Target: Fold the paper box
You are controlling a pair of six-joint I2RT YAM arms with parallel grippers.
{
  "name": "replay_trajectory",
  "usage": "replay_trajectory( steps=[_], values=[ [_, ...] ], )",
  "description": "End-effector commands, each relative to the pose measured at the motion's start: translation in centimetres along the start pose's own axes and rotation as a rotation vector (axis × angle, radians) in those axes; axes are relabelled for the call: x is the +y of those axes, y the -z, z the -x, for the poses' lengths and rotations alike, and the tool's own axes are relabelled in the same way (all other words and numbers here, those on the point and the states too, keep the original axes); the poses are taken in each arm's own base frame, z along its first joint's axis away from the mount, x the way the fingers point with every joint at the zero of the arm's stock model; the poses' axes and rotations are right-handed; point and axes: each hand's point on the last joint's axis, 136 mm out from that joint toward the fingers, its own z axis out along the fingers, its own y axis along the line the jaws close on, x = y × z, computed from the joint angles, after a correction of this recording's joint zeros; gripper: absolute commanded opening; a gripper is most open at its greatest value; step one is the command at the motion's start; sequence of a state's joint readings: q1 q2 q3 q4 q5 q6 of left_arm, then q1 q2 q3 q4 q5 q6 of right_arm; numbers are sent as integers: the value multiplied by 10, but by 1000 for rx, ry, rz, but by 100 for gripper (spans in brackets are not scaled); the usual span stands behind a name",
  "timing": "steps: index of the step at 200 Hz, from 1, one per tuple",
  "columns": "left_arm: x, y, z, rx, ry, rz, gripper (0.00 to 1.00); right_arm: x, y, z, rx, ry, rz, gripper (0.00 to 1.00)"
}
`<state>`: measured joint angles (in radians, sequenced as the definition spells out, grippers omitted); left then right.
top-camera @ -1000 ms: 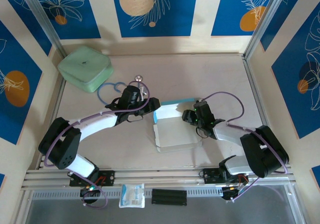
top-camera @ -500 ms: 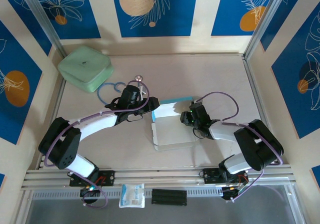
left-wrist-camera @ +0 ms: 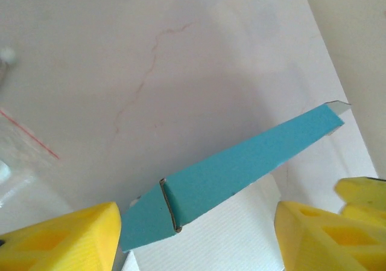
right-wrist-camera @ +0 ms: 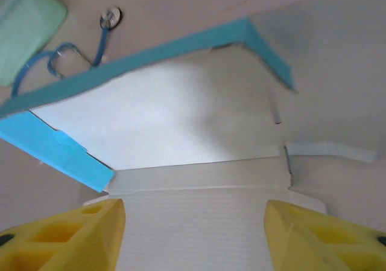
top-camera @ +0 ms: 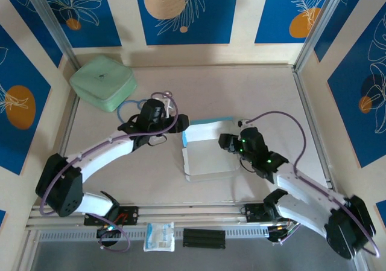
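Paper box (top-camera: 208, 159) sits mid-tabletop (top-camera: 259, 96) between the two arms, part-formed. White inner face is up, base panel flat, one long teal wall standing along the far edge with a short teal tab bent round at each end. Left to right: mint-green case (top-camera: 102, 81) in the far-left corner, well apart, not involved. Blue looped tube (top-camera: 136, 109) with a metal disc lies just beside the left wrist. Left tool (top-camera: 178, 126) is at the box's far-left corner, jaws apart. In its wrist view the teal wall runs across between the fingers and nothing is clamped. Right tool (top-camera: 224, 142) hangs over the box's right side, jaws also apart, white ribbed panel below it, holding nothing. My read on the step: wall raising, roughly early to mid. Only the far wall is up; the near and right flaps look flat. Next move likely needs one tool to pin the standing wall near its crease while the other gets under a side flap and turns it up. Card is thin, so go light and close to the fold, or the wall may flop back and the base slide.
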<state>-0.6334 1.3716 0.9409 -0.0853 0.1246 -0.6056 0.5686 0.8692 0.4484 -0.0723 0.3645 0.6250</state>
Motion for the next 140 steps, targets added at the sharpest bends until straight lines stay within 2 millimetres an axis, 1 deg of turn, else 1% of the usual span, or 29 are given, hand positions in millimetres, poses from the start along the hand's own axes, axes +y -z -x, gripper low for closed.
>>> replay_trajectory(
  steps=[1, 18, 33, 44, 57, 68, 80, 90, 102, 109, 140],
  values=[
    [-14, 24, 24, -41, -203, 20, 69, -35, 17, -3, 50, 19, -97, 66],
    [-17, 32, 30, -10, -282, 45, 69, -43, 21, 17, 70, -39, -16, 66],
    [-17, 38, 33, 25, -318, 71, 69, -49, 18, 31, 73, -97, 69, 65],
    [-16, 39, 33, 41, -333, 76, 69, -52, 15, 38, 85, -118, 112, 65],
    [-16, 41, 32, 52, -344, 73, 69, -53, 9, 42, 104, -89, 160, 64],
    [-17, 42, 30, 57, -350, 57, 69, -48, 3, 44, 118, -57, 232, 63],
    [-20, 42, 27, 69, -353, 37, 69, -45, -3, 44, 143, -40, 299, 63],
    [-18, 42, 26, 74, -348, 41, 69, -45, -9, 43, 173, -36, 331, 61],
    [-13, 43, 25, 74, -336, 60, 69, -54, -17, 45, 195, -54, 293, 56],
    [-10, 44, 25, 72, -330, 69, 69, -57, -21, 47, 198, -53, 283, 54],
    [-7, 45, 24, 70, -315, 67, 69, -62, -33, 55, 193, -22, 280, 56]
  ],
)
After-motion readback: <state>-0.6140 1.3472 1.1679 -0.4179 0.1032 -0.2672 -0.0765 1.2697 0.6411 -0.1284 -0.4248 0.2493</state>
